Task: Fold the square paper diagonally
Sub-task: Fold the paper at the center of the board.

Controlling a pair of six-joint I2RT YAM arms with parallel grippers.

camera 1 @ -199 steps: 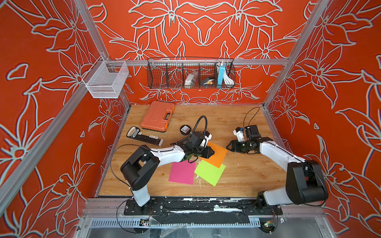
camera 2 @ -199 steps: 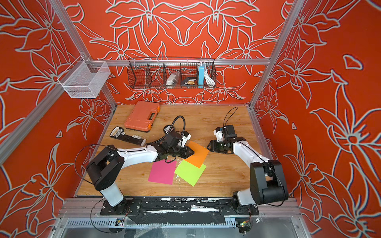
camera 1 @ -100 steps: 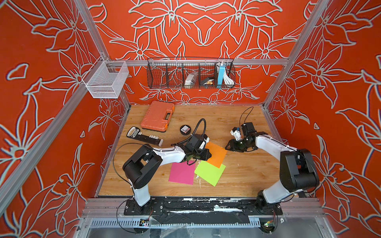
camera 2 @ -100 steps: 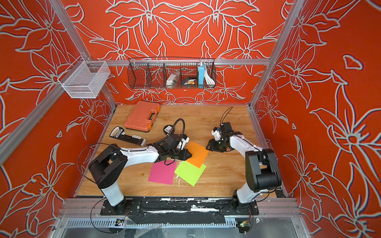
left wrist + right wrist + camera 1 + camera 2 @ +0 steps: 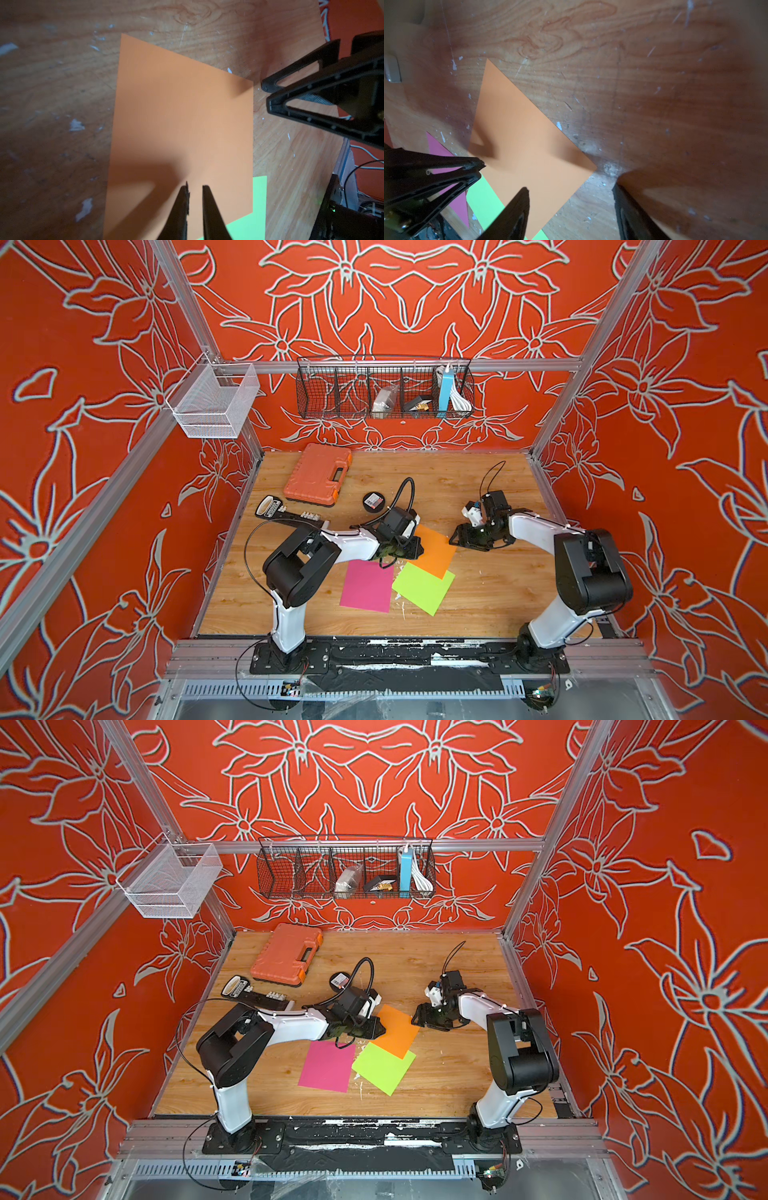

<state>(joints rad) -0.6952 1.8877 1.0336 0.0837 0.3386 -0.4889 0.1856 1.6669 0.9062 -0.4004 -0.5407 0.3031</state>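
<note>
An orange square paper (image 5: 437, 548) (image 5: 397, 1029) lies flat on the wooden table, its near edge overlapping a green paper (image 5: 424, 588). My left gripper (image 5: 417, 549) (image 5: 195, 188) sits low over the orange paper's left part, its jaws a narrow gap apart with nothing between them. My right gripper (image 5: 454, 537) (image 5: 571, 194) is at the paper's right corner (image 5: 591, 168), open wide. One of its fingers (image 5: 520, 201) is above the paper, and its second finger stands over bare wood. The paper (image 5: 182, 116) shows no crease.
A pink paper (image 5: 366, 585) lies left of the green one. An orange tool case (image 5: 318, 475), a round black tin (image 5: 374, 502) and a black tool strip (image 5: 286, 512) are at the back left. A black wire basket (image 5: 384, 389) and a white one (image 5: 212, 402) hang on the walls.
My right gripper has come down at the orange paper's right corner and opened wider. My left gripper has stayed over the paper, its jaws slightly narrower.
</note>
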